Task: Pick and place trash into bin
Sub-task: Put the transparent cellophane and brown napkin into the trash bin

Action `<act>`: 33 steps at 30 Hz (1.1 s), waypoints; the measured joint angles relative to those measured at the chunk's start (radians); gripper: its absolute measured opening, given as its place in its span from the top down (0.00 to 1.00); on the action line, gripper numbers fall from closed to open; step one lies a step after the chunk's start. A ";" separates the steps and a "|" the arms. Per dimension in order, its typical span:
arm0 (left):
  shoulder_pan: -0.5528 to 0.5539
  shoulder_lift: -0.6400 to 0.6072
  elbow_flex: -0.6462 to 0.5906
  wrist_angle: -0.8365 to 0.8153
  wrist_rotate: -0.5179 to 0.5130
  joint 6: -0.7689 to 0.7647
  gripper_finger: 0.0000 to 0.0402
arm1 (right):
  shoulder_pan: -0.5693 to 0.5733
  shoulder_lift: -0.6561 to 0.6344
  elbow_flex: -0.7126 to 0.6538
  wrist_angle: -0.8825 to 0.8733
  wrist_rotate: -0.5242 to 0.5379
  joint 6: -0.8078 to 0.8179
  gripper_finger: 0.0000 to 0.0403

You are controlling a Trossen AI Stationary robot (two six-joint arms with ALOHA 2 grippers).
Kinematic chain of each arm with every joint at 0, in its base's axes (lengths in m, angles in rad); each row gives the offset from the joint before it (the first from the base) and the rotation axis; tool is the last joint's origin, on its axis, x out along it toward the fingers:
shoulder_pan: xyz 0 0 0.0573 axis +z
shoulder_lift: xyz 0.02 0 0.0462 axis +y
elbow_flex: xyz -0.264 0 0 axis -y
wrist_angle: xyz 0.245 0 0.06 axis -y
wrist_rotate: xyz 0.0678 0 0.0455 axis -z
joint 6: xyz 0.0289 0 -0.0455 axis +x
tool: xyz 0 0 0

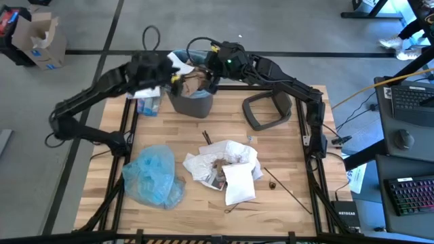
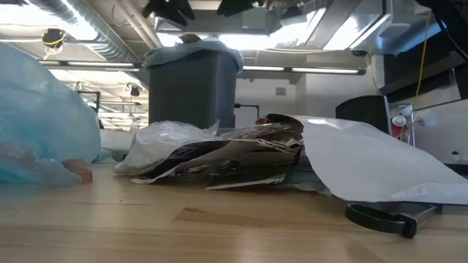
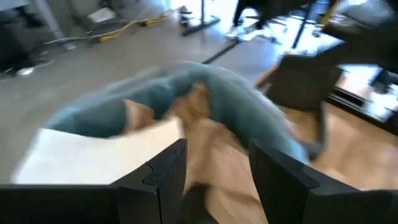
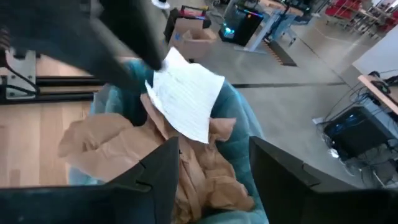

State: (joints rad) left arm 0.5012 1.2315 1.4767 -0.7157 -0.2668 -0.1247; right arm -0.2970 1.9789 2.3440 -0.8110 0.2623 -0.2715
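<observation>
Both grippers, left [image 1: 178, 76] and right [image 1: 211, 76], hang open and empty over one bin [image 1: 191, 102] at upper centre; one lid [image 1: 266, 110] lies right.

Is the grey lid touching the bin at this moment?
Apart. The high view shows the lid lying flat on the table, with bare wood between it and the bin.

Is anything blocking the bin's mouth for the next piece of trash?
Partly. Both the left gripper and right gripper hang over the bin, whose opening is already heaped with brown paper and a white sheet.
</observation>
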 joint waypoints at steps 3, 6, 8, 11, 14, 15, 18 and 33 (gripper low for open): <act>0.072 0.083 0.049 -0.045 0.001 -0.030 0.59 | 0.000 -0.034 0.000 -0.008 0.000 -0.008 0.54; 0.120 0.142 0.057 -0.065 0.058 -0.081 0.59 | 0.000 -0.062 0.001 -0.036 0.000 -0.029 0.54; 0.144 0.179 0.059 -0.075 0.106 -0.111 0.59 | 0.000 -0.070 0.001 -0.057 0.000 -0.033 0.54; 0.155 0.248 0.059 -0.097 0.123 -0.149 0.59 | -0.005 -0.071 0.001 -0.095 -0.007 -0.049 0.54; 0.152 0.309 0.058 -0.078 0.138 -0.167 0.59 | -0.012 -0.071 -0.002 -0.138 -0.051 -0.050 0.54; 0.151 0.328 0.058 -0.078 0.156 -0.168 0.59 | -0.012 -0.072 -0.009 -0.141 -0.070 -0.050 0.54; 0.149 0.384 0.059 -0.083 0.172 -0.182 0.59 | -0.012 -0.072 -0.030 -0.144 -0.120 -0.051 0.54; 0.148 0.537 -0.014 -0.092 0.214 -0.190 0.59 | -0.011 -0.071 -0.065 -0.151 -0.141 -0.102 0.54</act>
State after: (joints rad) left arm 0.6494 1.7684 1.4624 -0.8073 -0.0530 -0.3149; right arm -0.3084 1.9083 2.2787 -0.9621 0.1211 -0.3733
